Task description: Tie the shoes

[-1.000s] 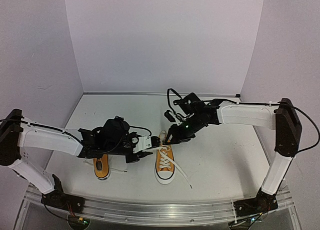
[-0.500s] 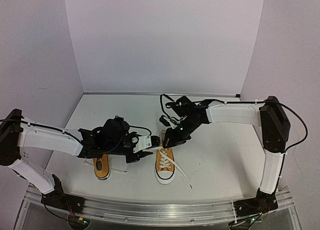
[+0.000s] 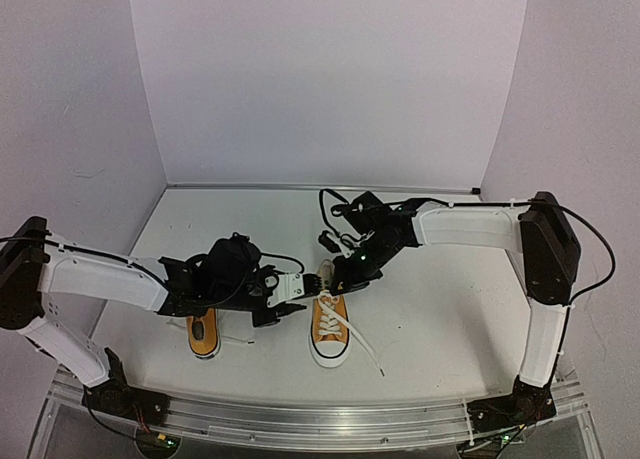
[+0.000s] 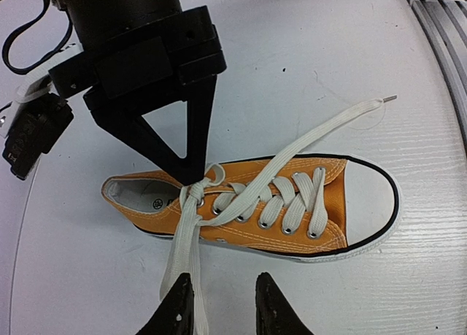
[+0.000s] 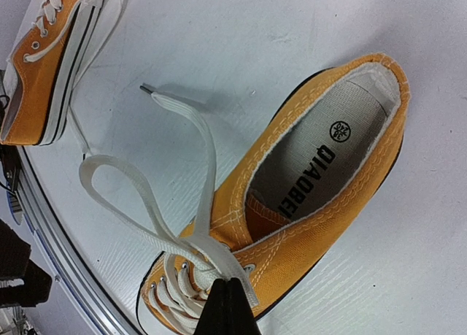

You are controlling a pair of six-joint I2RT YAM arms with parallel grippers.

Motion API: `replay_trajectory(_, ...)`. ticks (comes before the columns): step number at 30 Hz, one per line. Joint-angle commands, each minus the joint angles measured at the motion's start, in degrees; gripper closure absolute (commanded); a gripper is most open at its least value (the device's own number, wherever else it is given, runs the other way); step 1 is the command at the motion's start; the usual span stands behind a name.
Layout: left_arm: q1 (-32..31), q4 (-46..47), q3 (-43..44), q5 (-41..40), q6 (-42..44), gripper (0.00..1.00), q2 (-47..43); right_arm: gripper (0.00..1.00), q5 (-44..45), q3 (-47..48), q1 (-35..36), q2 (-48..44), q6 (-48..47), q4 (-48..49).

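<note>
Two orange shoes stand near the table's front: one (image 3: 203,331) under my left arm, the other (image 3: 330,324) in the middle. My right gripper (image 3: 335,276) is shut on the white lace at the middle shoe's top eyelets, where the laces cross; the right wrist view (image 5: 233,285) shows the tips pinched on it. My left gripper (image 3: 300,289) sits just left of that shoe (image 4: 248,229), jaws apart (image 4: 222,284). A doubled strand of lace (image 4: 186,240) runs from the crossing down along its left finger (image 4: 179,306). The other lace end (image 4: 350,116) lies loose across the lacing and out onto the table.
The second shoe (image 5: 36,79) shows at the far left of the right wrist view, by the table's metal front rail (image 3: 320,414). A loose lace end (image 3: 365,351) trails right of the middle shoe's toe. White walls close in the back and sides.
My right arm swung left and down onto the middle shoe's lace crossing, then held there. The left arm and both shoes have stayed put.
</note>
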Motion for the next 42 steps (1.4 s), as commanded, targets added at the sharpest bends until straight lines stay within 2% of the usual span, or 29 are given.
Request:
replay_trajectory(1,-0.06,1.17,2.5,2.24,2.47,0.72,1.53,1.0,1.15,0.42,-0.14,-3.23,0.18,-0.63)
replay_trajectory(24,-2.81,-3.66,11.98,-0.78,12.84,0.81,10.97,1.0,0.91,-2.51,-0.16,-5.36,1.34,1.24)
replay_trajectory(36,-2.92,-6.28,16.5,-4.05,17.95,0.81,16.12,1.0,0.5,-3.27,-0.18,-5.45,2.03,2.06)
replay_trajectory(42,-2.91,-10.56,18.67,-4.68,19.79,0.79,18.05,1.0,0.3,-3.24,-0.17,-5.34,2.13,2.22)
